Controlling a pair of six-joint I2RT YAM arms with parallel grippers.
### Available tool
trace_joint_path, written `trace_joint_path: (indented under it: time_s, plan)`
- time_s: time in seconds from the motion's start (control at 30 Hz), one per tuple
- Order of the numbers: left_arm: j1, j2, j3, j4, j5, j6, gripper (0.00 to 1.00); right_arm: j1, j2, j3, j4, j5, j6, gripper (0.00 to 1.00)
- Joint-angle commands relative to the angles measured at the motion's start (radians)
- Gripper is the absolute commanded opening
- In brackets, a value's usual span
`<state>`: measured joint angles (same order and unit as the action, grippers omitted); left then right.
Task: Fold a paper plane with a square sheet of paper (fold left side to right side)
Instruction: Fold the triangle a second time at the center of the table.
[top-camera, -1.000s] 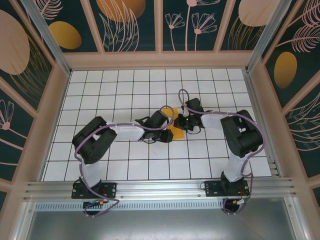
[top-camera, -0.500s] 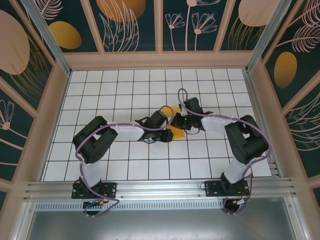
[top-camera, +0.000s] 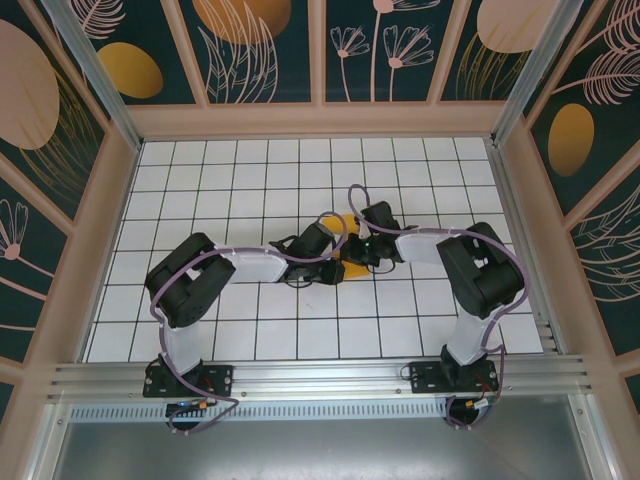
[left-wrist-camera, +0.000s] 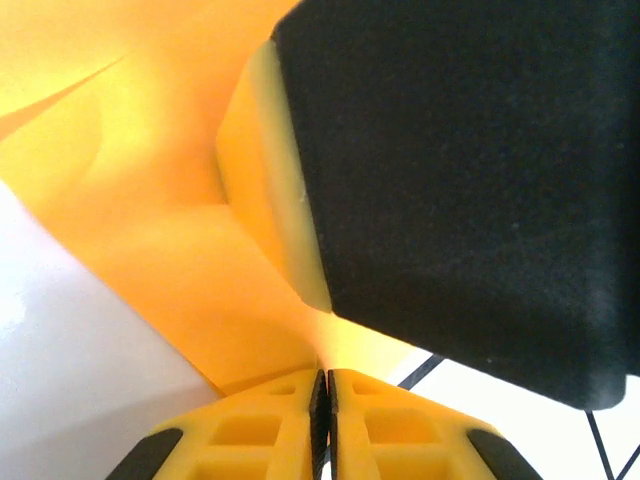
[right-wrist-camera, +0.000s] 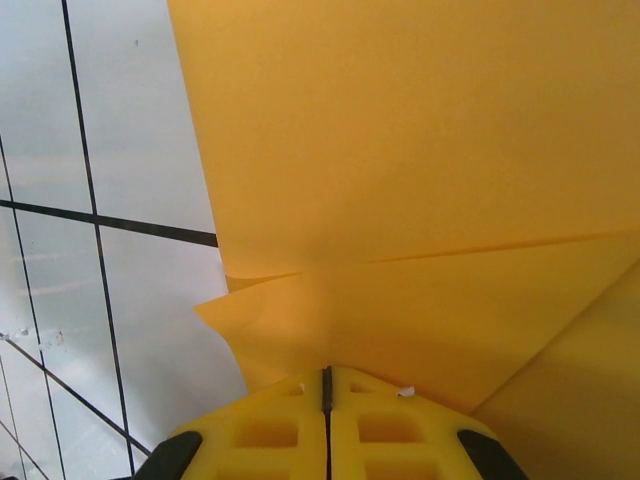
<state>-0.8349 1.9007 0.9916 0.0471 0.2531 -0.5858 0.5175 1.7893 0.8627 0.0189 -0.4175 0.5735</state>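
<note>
A white table (top-camera: 200, 180) ruled with a black grid is sitting inside a booth, and the booth's dark green walls (top-camera: 265, 50) are showing leaf and oval patterns. Near the table's middle a bright orange sheet of paper (top-camera: 345, 221) is lying partly folded, mostly hidden under two robot arms that are meeting over it.

In the right wrist view the paper is spreading away ahead of the fingertips. A crease is running across it, and a small crumpled corner is poking out to the left, just ahead of the fingers. The right gripper (right-wrist-camera: 326, 372) is pressing its yellow fingers flat together, apparently sliding over the paper to press it down.

The left gripper (left-wrist-camera: 322, 375) is likewise squeezing its fingers together on the paper, which is rising from their tips as a bent, lifted flap. Up and to the right of those fingers a large black shape (left-wrist-camera: 470, 180), probably the other arm's wrist, is crowding in close.

The arms are probably working on carrying the left side over to the right. To do this well, one gripper should be anchoring the paper while the other is drawing the flap across slowly. Both should be pressing lightly so the paper is not tearing, and the edges should be lining up before any creasing.
</note>
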Motion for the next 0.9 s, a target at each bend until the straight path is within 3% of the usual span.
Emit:
trace_joint_path:
  time_s: [0.0, 0.27, 0.87]
  plan:
    - [0.007, 0.050, -0.057, -0.122, -0.068, -0.012, 0.14, -0.032, 0.024, 0.005, -0.004, 0.042, -0.042, 0.09]
    - [0.008, 0.055, -0.064, -0.119, -0.067, -0.017, 0.15, -0.097, 0.023, 0.023, 0.007, -0.009, -0.069, 0.10]
    - [0.010, 0.036, -0.076, -0.108, -0.069, -0.016, 0.15, -0.222, 0.089, 0.145, -0.072, 0.011, -0.158, 0.10]
